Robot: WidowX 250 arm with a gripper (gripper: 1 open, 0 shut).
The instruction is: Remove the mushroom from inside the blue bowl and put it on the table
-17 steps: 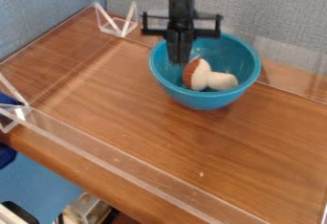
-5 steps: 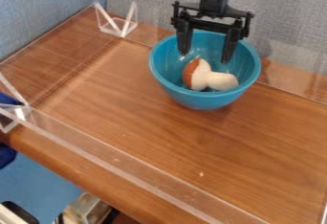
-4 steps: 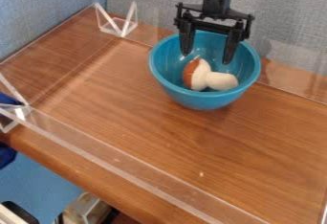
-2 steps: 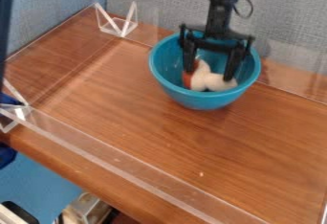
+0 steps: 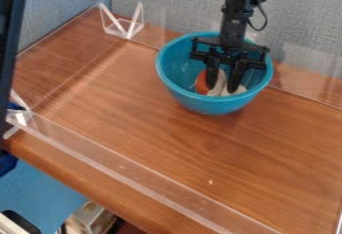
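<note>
The teal-blue bowl (image 5: 175, 75) stands on the brown wooden table (image 5: 120, 113) at the back right. The mushroom (image 5: 203, 81) lies inside it, its orange-brown cap showing left of the fingers and its cream stem mostly covered. My black gripper (image 5: 225, 80) reaches straight down into the bowl, its fingers drawn in against the mushroom. The mushroom still rests on the bowl's bottom.
A low clear acrylic rim (image 5: 127, 190) runs along the table's front and left edges. A small clear acrylic stand (image 5: 123, 22) sits at the back left corner. A blurred blue-dark shape (image 5: 8, 48) shows at the left edge. A grey wall lies behind.
The gripper has sunk from above the bowl's rim down into the bowl, and its wide-spread fingers have closed in around the mushroom.
</note>
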